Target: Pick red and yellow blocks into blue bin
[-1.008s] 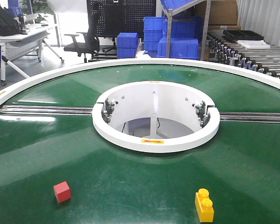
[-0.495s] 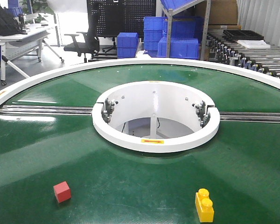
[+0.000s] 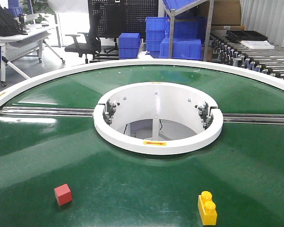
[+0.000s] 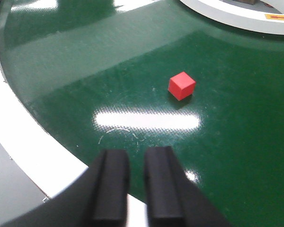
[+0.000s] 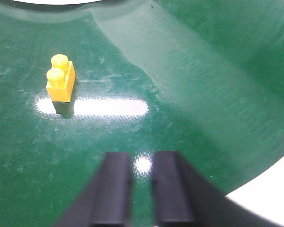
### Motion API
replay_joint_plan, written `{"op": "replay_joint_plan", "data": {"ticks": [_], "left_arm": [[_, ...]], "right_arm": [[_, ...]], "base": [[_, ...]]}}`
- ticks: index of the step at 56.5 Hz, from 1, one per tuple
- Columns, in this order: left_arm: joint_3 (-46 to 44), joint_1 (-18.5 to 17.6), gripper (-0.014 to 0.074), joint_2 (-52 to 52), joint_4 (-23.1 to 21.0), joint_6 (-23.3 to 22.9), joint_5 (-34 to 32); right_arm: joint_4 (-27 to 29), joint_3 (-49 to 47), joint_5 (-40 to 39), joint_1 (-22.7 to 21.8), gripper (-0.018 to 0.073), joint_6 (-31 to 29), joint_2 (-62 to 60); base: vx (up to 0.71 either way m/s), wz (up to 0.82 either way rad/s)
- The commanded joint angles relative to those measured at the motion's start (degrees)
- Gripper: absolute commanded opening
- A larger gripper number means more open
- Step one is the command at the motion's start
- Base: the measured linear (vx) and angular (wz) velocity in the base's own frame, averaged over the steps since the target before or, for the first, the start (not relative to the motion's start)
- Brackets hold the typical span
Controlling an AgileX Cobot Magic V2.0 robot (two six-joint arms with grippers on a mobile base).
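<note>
The red cube [image 3: 63, 194] sits on the green belt at the front left; in the left wrist view it [image 4: 181, 85] lies ahead and a little right of my left gripper [image 4: 136, 157]. The yellow two-stud brick [image 3: 207, 209] sits at the front right; in the right wrist view it [image 5: 60, 83] lies ahead and left of my right gripper [image 5: 142, 158]. Both grippers hover above the belt with jaws nearly together, a narrow gap between them and nothing in it. Neither gripper shows in the front view. The blue bin is out of view.
A white raised ring [image 3: 158, 144] surrounds a hole in the middle of the green turntable. A white outer rim [image 4: 33, 156] runs close under the left gripper and shows by the right one [image 5: 270, 198]. Ribbed blue crates [image 3: 180, 45] and a roller conveyor [image 3: 255, 59] stand behind.
</note>
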Motion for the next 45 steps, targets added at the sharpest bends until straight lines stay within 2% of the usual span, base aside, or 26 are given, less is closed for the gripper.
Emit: {"op": "replay_joint_plan", "data": {"ticks": [1,6,11,23,37,45], "left_arm": [[-1.8,-0.4,0.0471,0.6,0.0,0.0,-3.8],[-1.8,-0.4,0.0552,0.6,0.0,-0.1,-3.8],[-1.8,-0.4,0.0584,0.6,0.0,-0.1,-3.8],[-1.8,-0.4,0.0587,0.6,0.0,-0.1,-3.8],[-1.8,-0.4,0.0587,0.6,0.0,-0.1,-3.8],[-1.8,-0.4,0.0587,0.6,0.0,-0.1,-3.8]], "right_arm": [[-1.1,-1.9,-3.8,-0.1,0.0452,-0.7,0.6],[-1.1,-1.9,-3.8,-0.1,0.0558,-0.7,0.6],[-1.1,-1.9,-3.8,-0.1,0.0617,-0.7,0.6],[0.2,-2.6,-3.9,-0.1,0.0611,-1.7,3.5],[15.5,-8.3,-3.6,-0.1,0.0594,-15.2,15.0],[21.1,-11.7,-2.9,-0.1,0.0594,-20.4,23.1]], "base": [[0.00,0.00],[0.00,0.00],[0.00,0.00],[0.00,0.00],[0.00,0.00],[0.00,0.00]]}}
